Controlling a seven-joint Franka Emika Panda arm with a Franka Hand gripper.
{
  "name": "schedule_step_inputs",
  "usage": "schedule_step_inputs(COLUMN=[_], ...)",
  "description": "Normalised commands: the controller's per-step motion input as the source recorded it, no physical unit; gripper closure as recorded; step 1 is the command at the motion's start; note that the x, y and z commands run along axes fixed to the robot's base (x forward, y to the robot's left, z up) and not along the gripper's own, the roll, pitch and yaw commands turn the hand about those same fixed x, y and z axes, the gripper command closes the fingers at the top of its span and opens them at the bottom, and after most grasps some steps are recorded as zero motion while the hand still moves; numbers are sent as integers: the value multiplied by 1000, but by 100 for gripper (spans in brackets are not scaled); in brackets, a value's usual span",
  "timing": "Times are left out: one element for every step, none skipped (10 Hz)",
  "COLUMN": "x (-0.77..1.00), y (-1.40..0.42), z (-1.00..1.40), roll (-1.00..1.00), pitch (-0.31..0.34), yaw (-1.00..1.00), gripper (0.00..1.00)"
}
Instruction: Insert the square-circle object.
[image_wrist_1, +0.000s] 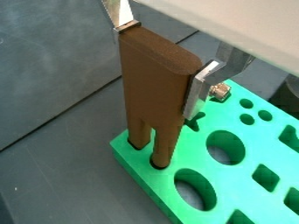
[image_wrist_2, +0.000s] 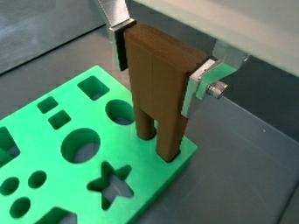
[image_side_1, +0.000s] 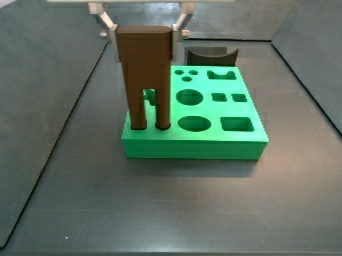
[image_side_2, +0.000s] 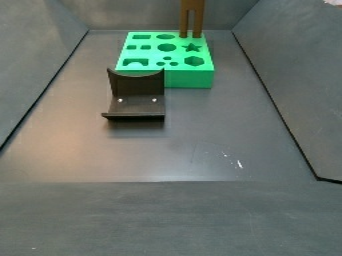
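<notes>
The square-circle object (image_wrist_1: 152, 87) is a tall brown block with two long prongs. It stands upright at a corner of the green board (image_wrist_1: 138, 168), and its prong tips sit in the board's holes in both wrist views (image_wrist_2: 158, 96). My gripper (image_wrist_1: 162, 57) is shut on the block's solid upper body, one silver finger on each side, as the wrist view (image_wrist_2: 160, 66) also shows. In a side view the gripper (image_side_1: 144, 28) holds the block (image_side_1: 144, 70) over the board's (image_side_1: 194, 147) near left corner. In a side view only the prongs (image_side_2: 194, 15) and part of the solid body show above the board (image_side_2: 187, 78).
The board has several other cut-out holes, among them a star (image_wrist_2: 111, 182) and round ones. The dark fixture (image_side_2: 134, 95) stands on the grey floor beside the board; it also shows behind the board (image_side_1: 211, 55). Dark walls surround the floor.
</notes>
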Motion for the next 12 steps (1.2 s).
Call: schedule_step_inputs(x=[180, 0, -257, -431, -414, -291, -291, -111, 183, 249, 291, 386], y=[-194, -123, -37, 0, 37, 111, 120, 0, 0, 0, 0, -14], z=[-186, -329, -394, -306, -189, -146, -134, -263, -351, -369, -366, -391], roll=[184, 194, 140, 93, 64, 63, 84, 43, 0, 0, 0, 0], pitch=[31, 0, -50, -34, -26, -7, -4, -13, 0, 0, 0, 4], yaw=[0, 49, 0, -14, 0, 0, 0, 0, 0, -20, -57, -66], gripper=[100, 100, 100, 100, 100, 100, 100, 100, 100, 100, 100, 100])
